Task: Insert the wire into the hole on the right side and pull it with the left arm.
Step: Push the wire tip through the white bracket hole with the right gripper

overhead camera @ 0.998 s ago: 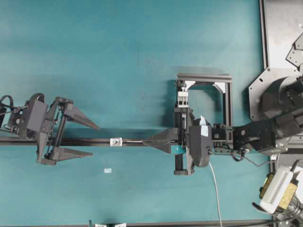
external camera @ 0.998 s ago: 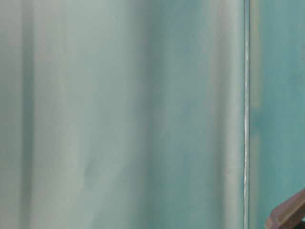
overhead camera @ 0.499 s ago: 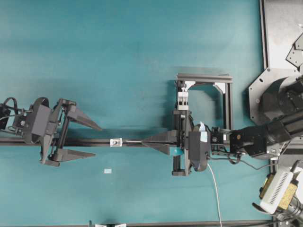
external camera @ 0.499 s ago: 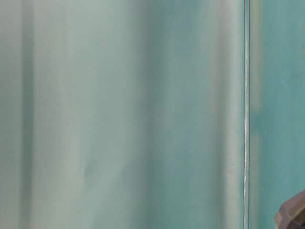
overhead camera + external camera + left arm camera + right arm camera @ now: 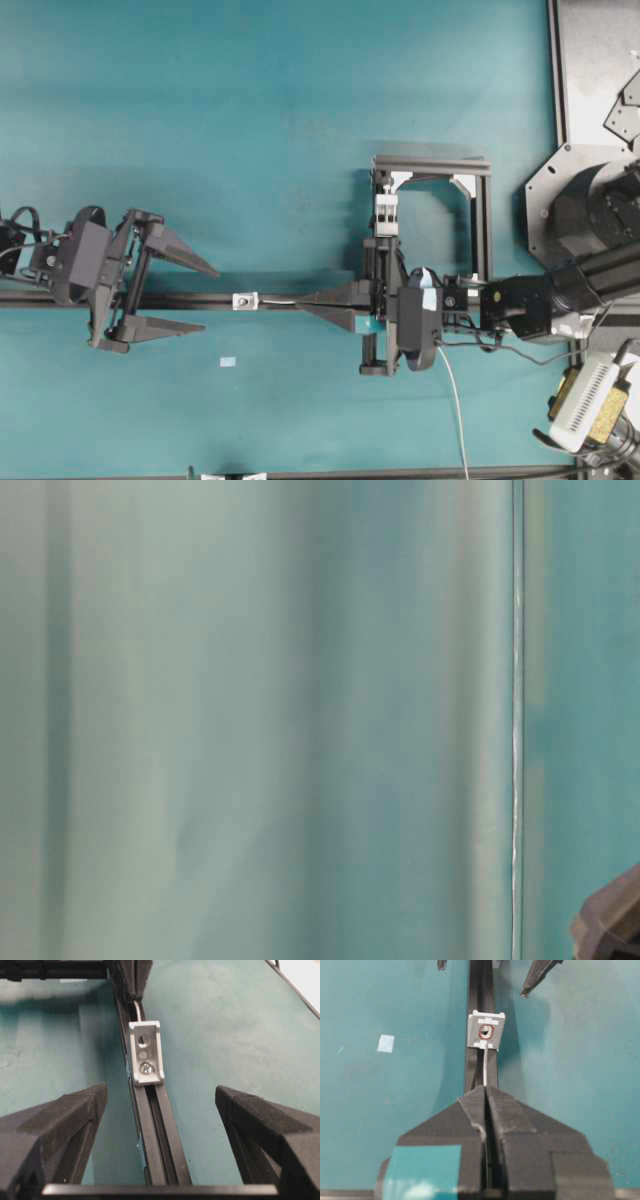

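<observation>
The wire [image 5: 485, 1065] is thin and pale, and my right gripper [image 5: 485, 1088] is shut on it, with a short length sticking out ahead of the tips. Its free end touches the near face of the small silver block [image 5: 486, 1031], at the lower edge of the hole [image 5: 486, 1033]. In the overhead view the right gripper [image 5: 300, 300] points left at the block [image 5: 244, 300], and the wire's tail [image 5: 455, 400] trails toward the front edge. The left gripper [image 5: 211, 298] stands open just left of the block, its fingers astride the rail. In the left wrist view, the block [image 5: 145, 1052] lies ahead of the open left gripper [image 5: 161, 1090].
A black rail [image 5: 290, 301] runs left to right under the block. Behind the right gripper stands a dark frame [image 5: 482, 215] with a white slotted clamp [image 5: 385, 210]. A pale tape square [image 5: 228, 361] lies near the front. The table-level view is blurred, with a dark shape [image 5: 610, 930] at its corner.
The right arm has lowered the wire a little. The left gripper has shifted slightly right, still open.
</observation>
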Tool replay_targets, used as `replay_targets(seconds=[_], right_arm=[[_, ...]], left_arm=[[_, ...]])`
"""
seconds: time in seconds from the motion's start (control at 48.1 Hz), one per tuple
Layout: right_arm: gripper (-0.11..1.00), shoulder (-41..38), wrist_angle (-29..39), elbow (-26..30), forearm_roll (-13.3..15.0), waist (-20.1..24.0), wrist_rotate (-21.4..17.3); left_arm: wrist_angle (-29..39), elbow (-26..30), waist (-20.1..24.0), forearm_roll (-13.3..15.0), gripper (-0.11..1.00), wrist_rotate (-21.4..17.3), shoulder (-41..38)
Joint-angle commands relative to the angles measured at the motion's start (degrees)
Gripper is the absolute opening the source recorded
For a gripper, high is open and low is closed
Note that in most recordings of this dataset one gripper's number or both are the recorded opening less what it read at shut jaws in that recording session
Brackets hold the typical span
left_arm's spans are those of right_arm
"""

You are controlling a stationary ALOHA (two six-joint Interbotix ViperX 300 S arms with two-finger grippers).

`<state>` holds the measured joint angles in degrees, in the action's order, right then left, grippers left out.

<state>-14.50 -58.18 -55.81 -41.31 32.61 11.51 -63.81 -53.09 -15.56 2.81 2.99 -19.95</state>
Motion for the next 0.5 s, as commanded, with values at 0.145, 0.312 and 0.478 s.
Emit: replay_targets(seconds=[0.145, 0.312, 0.478], right_arm=[[0.02, 0.18, -1.32, 0.53, 0.0, 0.44, -0.18], [0.02, -0.44, -2.46, 0.53, 0.0, 0.44, -0.18], [0.02, -0.7, -3.6, 0.62, 0.0, 0.44, -0.18]], left_arm=[[-0.18, 0.97, 0.26, 0.09, 0.75, 0.26, 0.7], [-0.18, 1.49, 0.26, 0.18, 0.75, 0.35, 0.62], [-0.18, 1.58, 0.26, 0.18, 0.75, 0.53, 0.0]])
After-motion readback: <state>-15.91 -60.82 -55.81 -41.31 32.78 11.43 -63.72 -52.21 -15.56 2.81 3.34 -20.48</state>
